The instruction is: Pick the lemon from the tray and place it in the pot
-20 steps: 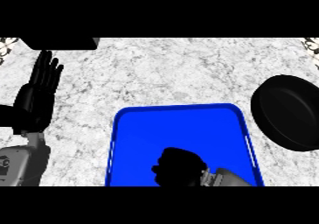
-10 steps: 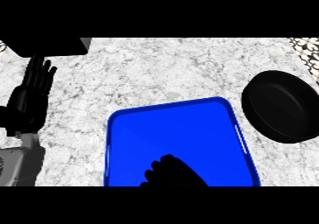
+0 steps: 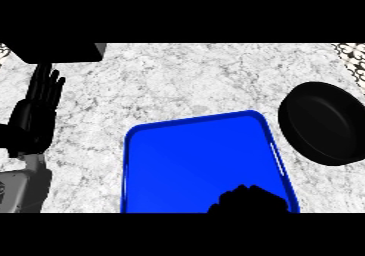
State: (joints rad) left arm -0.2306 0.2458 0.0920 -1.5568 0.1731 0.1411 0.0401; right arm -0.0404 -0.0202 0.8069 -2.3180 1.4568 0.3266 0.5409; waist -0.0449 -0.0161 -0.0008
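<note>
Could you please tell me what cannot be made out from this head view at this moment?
- Lemon: not visible anywhere; possibly under the right hand on the blue tray.
- Right hand: cut off by the lower edge, a dark shape, so its grasp is unreadable.
- Pot: uniformly black, its inside shows no detail.
- Left hand: open at the view's left.

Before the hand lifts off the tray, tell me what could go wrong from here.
1. The right hand covers the near end of the blue tray, and no lemon shows. Whether it is held cannot be told, so the hand may come up with nothing.
2. The black pot stands apart, to the tray's right. The carry must cross the tray's raised rim, which the hand could catch.
3. The pot looks tilted in this view, so a lemon let go near its edge might roll out.
</note>
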